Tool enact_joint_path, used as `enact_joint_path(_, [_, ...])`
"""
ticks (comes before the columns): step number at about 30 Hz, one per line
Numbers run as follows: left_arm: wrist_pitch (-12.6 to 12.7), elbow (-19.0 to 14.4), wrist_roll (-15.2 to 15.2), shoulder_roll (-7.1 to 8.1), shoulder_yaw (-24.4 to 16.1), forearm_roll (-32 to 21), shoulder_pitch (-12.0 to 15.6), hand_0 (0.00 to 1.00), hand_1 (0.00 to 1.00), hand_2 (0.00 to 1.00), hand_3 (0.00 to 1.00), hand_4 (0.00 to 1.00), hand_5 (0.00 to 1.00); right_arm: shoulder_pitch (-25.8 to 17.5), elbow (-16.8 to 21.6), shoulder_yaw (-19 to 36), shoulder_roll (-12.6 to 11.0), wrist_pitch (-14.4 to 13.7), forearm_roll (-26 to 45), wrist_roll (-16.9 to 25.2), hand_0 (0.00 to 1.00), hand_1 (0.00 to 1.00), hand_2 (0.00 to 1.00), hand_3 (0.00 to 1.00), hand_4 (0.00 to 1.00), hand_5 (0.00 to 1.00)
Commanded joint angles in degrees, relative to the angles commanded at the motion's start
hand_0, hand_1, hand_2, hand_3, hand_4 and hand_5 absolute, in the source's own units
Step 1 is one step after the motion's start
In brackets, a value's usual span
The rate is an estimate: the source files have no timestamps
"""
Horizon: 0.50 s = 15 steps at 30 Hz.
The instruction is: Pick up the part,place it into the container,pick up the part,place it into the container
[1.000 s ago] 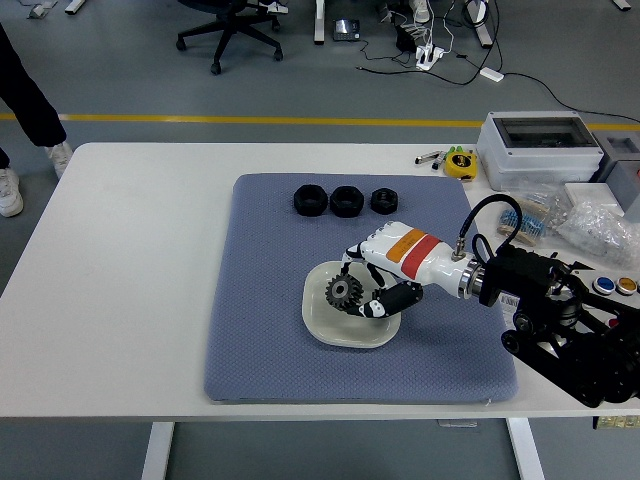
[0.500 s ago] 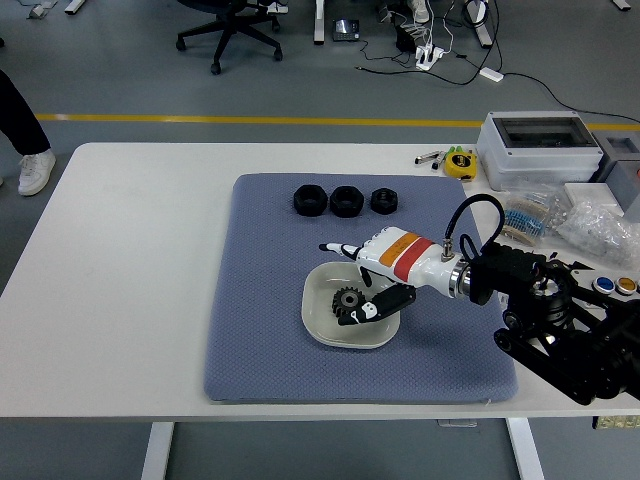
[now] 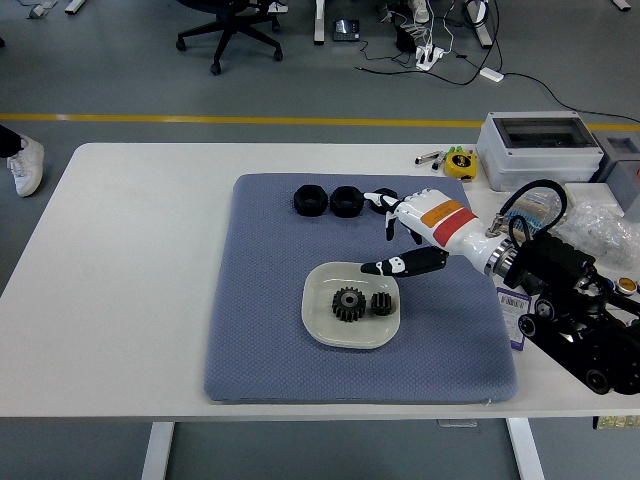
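My right hand (image 3: 400, 235) hangs empty over the mat, and other black parts lie just beyond its fingertips.

My fingers are spread and hold nothing, thumb (image 3: 395, 265) reaching down-left toward the white dish (image 3: 318, 322). Two gears (image 3: 360, 302) already lie in that dish, below and left of my palm. The black parts left on the blue mat (image 3: 260, 330) sit in a row running left to right along its far edge: the nearest (image 3: 381, 200) by my fingertips, two more (image 3: 328, 201) further left. My left hand is out of view, and the right is drawing back from the dish.

Right hand (image 3: 400, 232) hovers, fingers spread, holding nothing.
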Motion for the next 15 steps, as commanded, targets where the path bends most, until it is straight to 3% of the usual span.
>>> enact_joint_path(5, [0.0, 0.1, -0.1, 0.0, 0.0, 0.1, -0.1, 0.682, 0.659, 0.652, 0.554, 0.622, 0.583, -3.6, 0.6, 3.9, -2.3, 1.4, 10.4, 0.8, 0.083, 0.127, 0.326, 0.575, 0.983, 0.705])
enact_joint_path(6, [0.0, 0.1, 0.0, -0.03, -0.2, 0.3, -0.1, 0.68, 0.658, 0.651, 0.554, 0.622, 0.586, -5.2, 1.9, 5.9, -2.9, 1.4, 12.3, 0.7, 0.09, 0.137, 0.314, 0.517, 0.946, 0.725])
enact_joint_path(11, [0.0, 0.2, 0.0, -0.1, -0.6, 0.9, -0.2, 0.68, 0.658, 0.651, 0.554, 0.622, 0.586, -11.4, 7.6, 12.8, -3.9, 2.1, 19.7, -0.8, 0.09, 0.137, 0.314, 0.517, 0.946, 0.725])
enact_joint_path(15, [0.0, 0.3, 0.1, -0.24, -1.0, 1.4, -0.1, 0.681, 0.658, 0.649, 0.553, 0.622, 0.589, -16.8, 12.0, 16.7, -3.4, 2.4, 27.8, -2.5, 0.088, 0.136, 0.312, 0.511, 0.94, 0.736])
